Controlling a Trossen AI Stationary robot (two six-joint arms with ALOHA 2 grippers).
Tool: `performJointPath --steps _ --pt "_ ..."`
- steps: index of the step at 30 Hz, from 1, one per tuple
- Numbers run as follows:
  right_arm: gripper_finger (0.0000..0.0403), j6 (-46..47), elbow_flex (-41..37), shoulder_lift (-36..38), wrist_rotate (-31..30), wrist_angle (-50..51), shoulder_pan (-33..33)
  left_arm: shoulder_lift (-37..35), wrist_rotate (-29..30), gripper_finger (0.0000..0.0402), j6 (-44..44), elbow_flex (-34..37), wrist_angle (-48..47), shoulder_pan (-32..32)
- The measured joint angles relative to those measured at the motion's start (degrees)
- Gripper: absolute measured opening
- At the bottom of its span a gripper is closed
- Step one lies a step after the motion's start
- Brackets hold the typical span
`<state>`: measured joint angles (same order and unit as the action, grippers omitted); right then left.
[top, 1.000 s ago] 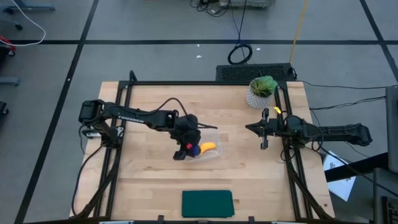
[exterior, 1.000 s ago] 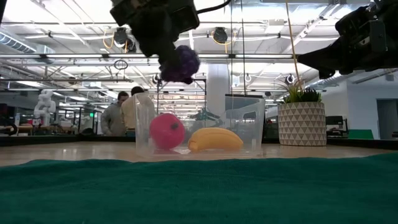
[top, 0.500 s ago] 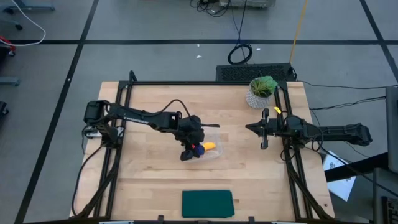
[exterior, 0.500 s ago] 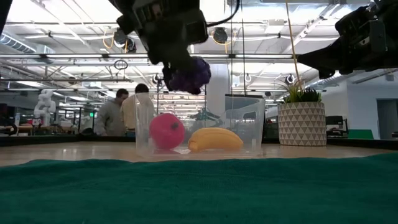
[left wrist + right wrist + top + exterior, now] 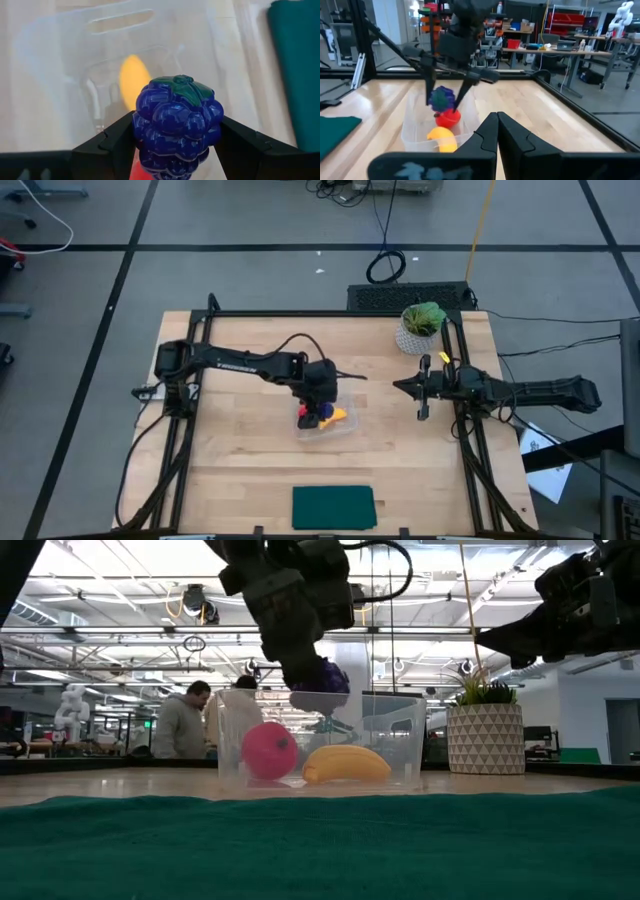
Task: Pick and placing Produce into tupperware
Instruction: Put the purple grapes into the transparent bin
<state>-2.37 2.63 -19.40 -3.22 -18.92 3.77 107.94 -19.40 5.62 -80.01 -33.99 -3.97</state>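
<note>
A clear tupperware tub (image 5: 343,427) (image 5: 400,740) stands mid-table. Inside it lie a red round piece (image 5: 268,750) (image 5: 448,118) and a yellow banana (image 5: 345,764) (image 5: 339,416), both resting on the tub's floor. My left gripper (image 5: 318,410) (image 5: 177,137) is over the tub, gripping the dark purple lump (image 5: 325,677) (image 5: 177,125), which hangs just above the rim. My right gripper (image 5: 424,388) (image 5: 497,122) waits shut at the table's right side, pointing level at the tub and holding nothing. My left gripper pinches the purple lump by its two opposite sides (image 5: 142,130) between its two fingers (image 5: 115,140). The fingers slant down from the table's left side. The lump's green-capped end (image 5: 182,85) points away from the wrist. It hangs clear, above the red piece and the banana.
A potted green plant in a white pot (image 5: 420,327) (image 5: 484,730) stands at the far right. A dark green mat (image 5: 333,507) (image 5: 320,840) lies at the near edge. In the low view, people (image 5: 185,725) stand in the room beyond the table.
My left gripper has carried the purple lump toward the table's right edge and a little down, still over the tub, near its rim. It has kept its grip on the lump and tipped somewhat steeper.
</note>
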Motion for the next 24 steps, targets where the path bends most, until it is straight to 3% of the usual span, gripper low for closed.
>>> performJointPath --steps 12,24 --pt "0.0 -0.5 0.0 -0.1 0.0 -1.1 0.0 -0.1 -3.5 0.023 0.3 -0.1 3.6 -5.5" --pt "0.0 -0.5 0.0 -0.1 0.0 -1.5 0.0 2.6 -5.4 0.023 1.2 -0.1 4.4 -6.0"
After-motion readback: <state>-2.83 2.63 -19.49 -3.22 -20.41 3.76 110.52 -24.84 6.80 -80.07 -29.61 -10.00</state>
